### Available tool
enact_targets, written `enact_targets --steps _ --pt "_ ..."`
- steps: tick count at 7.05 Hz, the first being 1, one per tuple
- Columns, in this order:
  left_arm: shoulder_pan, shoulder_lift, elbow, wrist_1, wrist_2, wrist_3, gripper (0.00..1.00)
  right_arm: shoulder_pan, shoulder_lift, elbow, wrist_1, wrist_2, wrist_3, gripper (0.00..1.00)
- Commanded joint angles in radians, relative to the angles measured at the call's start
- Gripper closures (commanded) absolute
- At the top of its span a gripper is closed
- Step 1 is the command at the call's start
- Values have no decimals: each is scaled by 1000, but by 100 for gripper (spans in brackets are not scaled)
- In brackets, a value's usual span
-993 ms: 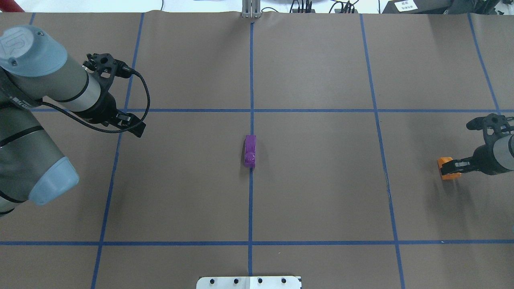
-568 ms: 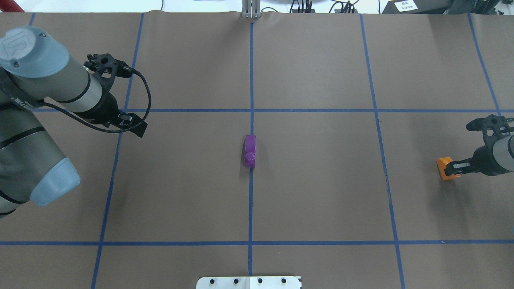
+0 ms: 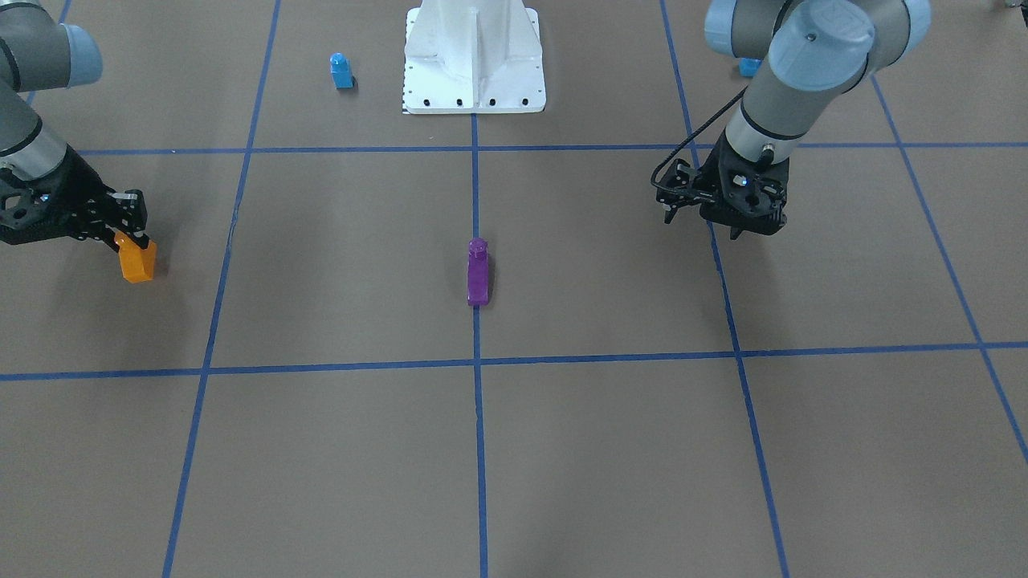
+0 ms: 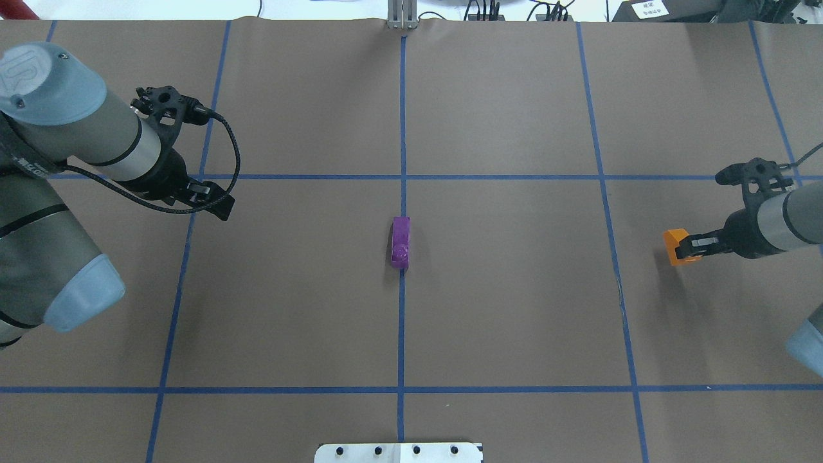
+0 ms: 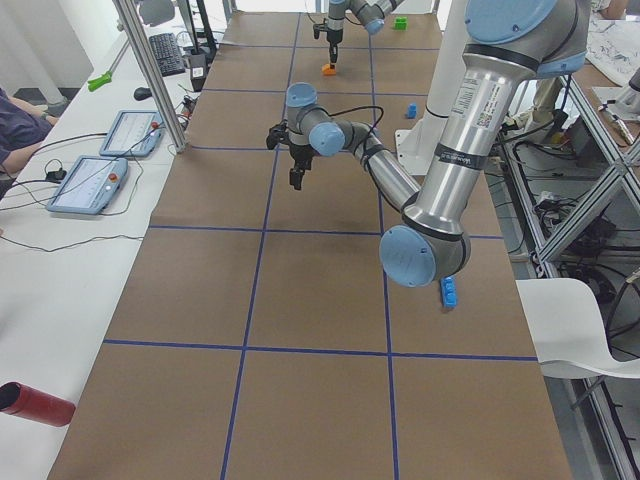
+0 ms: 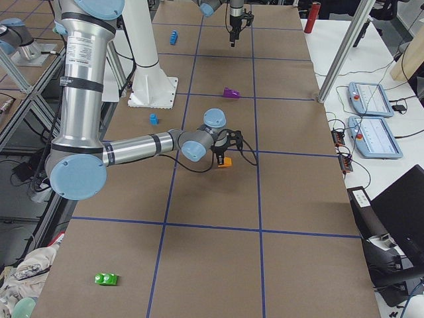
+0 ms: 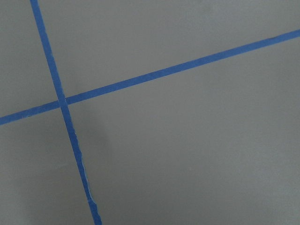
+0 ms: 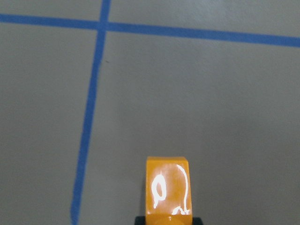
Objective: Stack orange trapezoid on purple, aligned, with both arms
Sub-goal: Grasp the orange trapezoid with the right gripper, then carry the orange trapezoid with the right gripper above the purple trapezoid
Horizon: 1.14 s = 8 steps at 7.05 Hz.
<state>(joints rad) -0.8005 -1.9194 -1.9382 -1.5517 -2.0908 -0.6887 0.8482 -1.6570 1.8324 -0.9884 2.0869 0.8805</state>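
Note:
The purple brick [image 4: 400, 242] lies on the centre blue tape line, also seen in the front view [image 3: 478, 273]. My right gripper [image 4: 691, 245] is shut on the orange trapezoid [image 4: 674, 247] and holds it just above the table at the right, far from the purple brick. The trapezoid also shows in the front view [image 3: 136, 258] and fills the bottom of the right wrist view [image 8: 168, 190]. My left gripper [image 4: 209, 202] hangs open and empty over the left side, also far from the purple brick. The left wrist view shows only table and tape.
A small blue brick [image 3: 341, 71] stands beside the white pedestal [image 3: 474, 56]. A long blue brick [image 5: 448, 292] lies near my left arm's base. A green brick [image 6: 106, 279] lies at the table's right end. Operator tablets [image 6: 368, 99] sit along the far edge.
My right gripper has carried the orange trapezoid leftward toward the table's centre and slightly farther from me. The left arm has hardly moved. The purple brick is unmoved.

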Motion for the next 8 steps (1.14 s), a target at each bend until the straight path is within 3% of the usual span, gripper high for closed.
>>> enact_targets --steps 1,3,5,6,8 --pt "-2 5 -7 -1 -2 0 0 -17 217 11 -181 4 107 100" --pt "0 8 -5 -1 -2 0 0 -130 452 10 -385 -10 242 100" --pt "0 8 1 -2 -2 0 0 -278 685 -30 -586 -138 354 100" --pt "1 8 4 -2 -2 0 0 -308 801 -106 -633 -145 412 100" --pt "3 6 4 -2 -2 -3 0 -339 902 -221 -644 -183 419 100"
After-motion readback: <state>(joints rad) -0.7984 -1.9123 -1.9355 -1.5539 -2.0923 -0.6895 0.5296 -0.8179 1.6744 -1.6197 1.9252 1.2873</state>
